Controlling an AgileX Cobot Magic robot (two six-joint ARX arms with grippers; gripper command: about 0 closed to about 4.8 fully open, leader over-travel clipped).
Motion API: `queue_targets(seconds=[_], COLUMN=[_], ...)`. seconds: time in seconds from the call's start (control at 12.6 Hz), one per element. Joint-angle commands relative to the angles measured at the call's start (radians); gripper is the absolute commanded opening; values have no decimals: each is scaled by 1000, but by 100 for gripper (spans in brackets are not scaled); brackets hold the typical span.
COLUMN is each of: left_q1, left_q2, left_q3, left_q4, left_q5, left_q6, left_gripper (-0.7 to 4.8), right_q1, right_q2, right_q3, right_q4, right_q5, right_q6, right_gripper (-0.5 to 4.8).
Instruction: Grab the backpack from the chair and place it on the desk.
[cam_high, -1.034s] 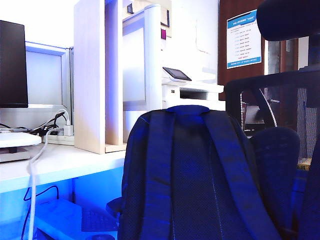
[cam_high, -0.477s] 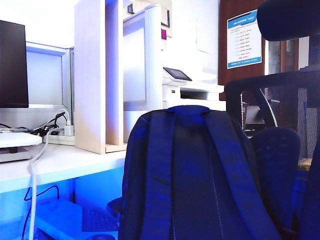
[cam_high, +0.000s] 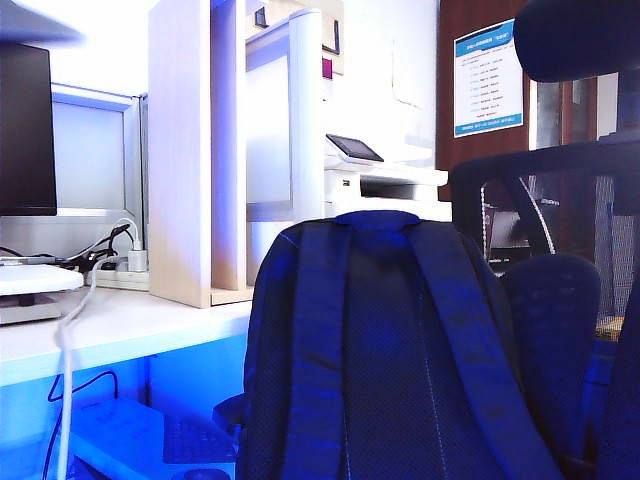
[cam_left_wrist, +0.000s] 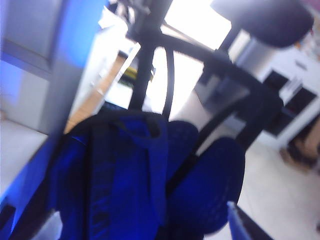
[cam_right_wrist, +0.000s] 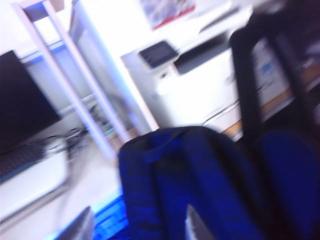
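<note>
A large navy backpack (cam_high: 385, 350) stands upright on the chair (cam_high: 560, 200), straps facing out; it looks soft, floppy and fairly heavy, so its top grab loop (cam_high: 375, 217) seems the surest hold. The left gripper (cam_left_wrist: 235, 220) and right gripper (cam_right_wrist: 137, 225) hover just short of it, empty, jaws apart. Beyond, the white desk (cam_high: 130, 325) offers bare edge between cables and the wooden divider (cam_high: 180, 150).

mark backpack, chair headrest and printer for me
backpack (cam_high: 385, 350), exterior view, on the mesh back panel between the straps.
chair headrest (cam_high: 575, 40), exterior view, on the padded front face.
printer (cam_high: 385, 180), exterior view, on the white body below its tilted screen.
</note>
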Motion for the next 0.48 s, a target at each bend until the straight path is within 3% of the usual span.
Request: queue_targets(seconds=[0.08, 0.16, 0.48], left_q1=[-38, -56, -71], left_q2=[120, 179, 392], left_q3=[9, 10, 64], left_q4=[83, 119, 207], left_q5=[12, 13, 21], left_q6=[73, 72, 73], left_gripper=[468, 468, 468], right_q1=[0, 0, 0], right_q2=[95, 140, 280], right_q3=[26, 30, 38], right_q4=[10, 10, 50], right_q5=[-55, -61, -95], right_q6=[87, 105, 104], right_gripper=[307, 365, 378])
